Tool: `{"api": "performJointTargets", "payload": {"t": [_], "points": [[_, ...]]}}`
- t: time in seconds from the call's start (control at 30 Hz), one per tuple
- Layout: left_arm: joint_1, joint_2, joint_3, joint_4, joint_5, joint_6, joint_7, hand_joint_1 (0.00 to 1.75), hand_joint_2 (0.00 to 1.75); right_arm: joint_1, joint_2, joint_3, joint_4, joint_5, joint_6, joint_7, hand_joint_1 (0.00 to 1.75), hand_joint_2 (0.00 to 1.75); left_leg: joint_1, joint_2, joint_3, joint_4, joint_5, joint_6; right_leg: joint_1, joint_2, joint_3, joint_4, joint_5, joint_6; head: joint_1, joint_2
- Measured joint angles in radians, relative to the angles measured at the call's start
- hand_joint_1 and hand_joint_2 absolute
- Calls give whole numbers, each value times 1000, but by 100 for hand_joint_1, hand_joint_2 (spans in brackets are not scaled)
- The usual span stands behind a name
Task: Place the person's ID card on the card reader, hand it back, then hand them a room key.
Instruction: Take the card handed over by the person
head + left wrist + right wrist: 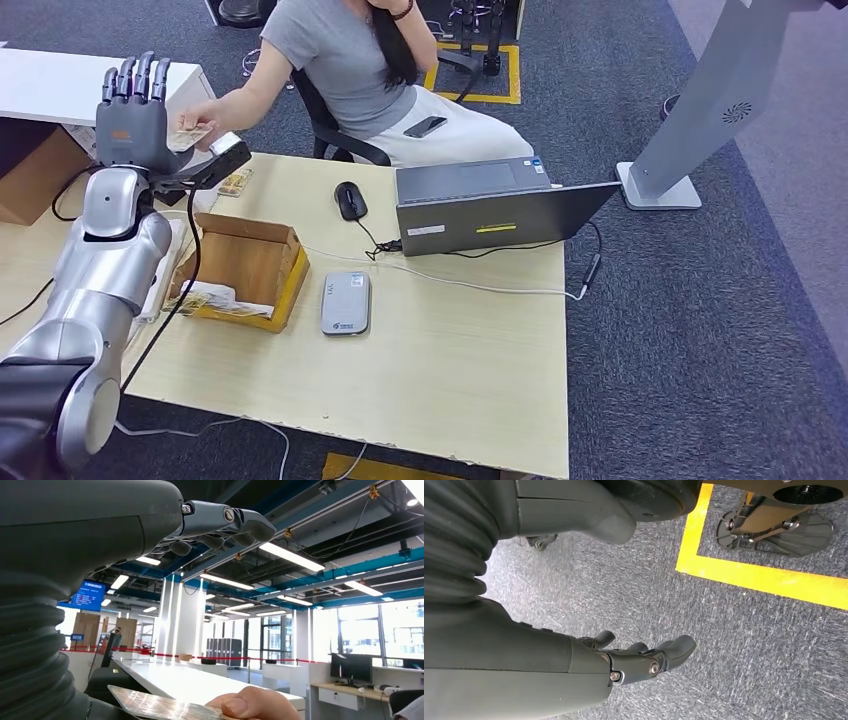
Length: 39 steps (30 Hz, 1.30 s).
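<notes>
One card (pixel 188 138) passes between the seated person's hand (pixel 203 118) and the robot's raised left hand (pixel 132 118), fingers upright and apart, not yet closed on it; an early release could drop it short of the card reader (pixel 346 302).

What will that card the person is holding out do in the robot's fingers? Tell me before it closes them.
The card looks thin, flat and straight at its edge, so probably stiff and light. Its surface gleams in the left wrist view, so it may slip from the left hand. The person's hand pinches one end, so it likely won't sag.
</notes>
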State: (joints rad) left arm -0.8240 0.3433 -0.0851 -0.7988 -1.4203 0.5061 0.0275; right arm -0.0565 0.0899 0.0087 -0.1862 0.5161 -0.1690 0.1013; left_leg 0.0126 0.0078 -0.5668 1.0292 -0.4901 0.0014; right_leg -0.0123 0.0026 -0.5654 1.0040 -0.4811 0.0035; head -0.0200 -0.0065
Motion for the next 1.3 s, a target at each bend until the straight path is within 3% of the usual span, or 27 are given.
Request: {"api": "performJointTargets", "payload": {"t": [0.27,0.4,1.3], "points": [[-20,6,-21,44,-3,14,5,0,175,2,0,3,0,3,0,10,0,175,0,0,0,0,0,0,0,0,0,0,0,0,0,0],[-27,6,-29,54,-2,14,4,175,175,2,0,4,0,4,0,9,0,175,0,0,0,0,0,0,0,0,0,0,0,0,0,0],[-26,-27,-57,69,76,-28,-47,175,175,3,0,7,0,18,2,4,0,175,0,0,0,0,0,0,0,0,0,0,0,0,0,0]]}}
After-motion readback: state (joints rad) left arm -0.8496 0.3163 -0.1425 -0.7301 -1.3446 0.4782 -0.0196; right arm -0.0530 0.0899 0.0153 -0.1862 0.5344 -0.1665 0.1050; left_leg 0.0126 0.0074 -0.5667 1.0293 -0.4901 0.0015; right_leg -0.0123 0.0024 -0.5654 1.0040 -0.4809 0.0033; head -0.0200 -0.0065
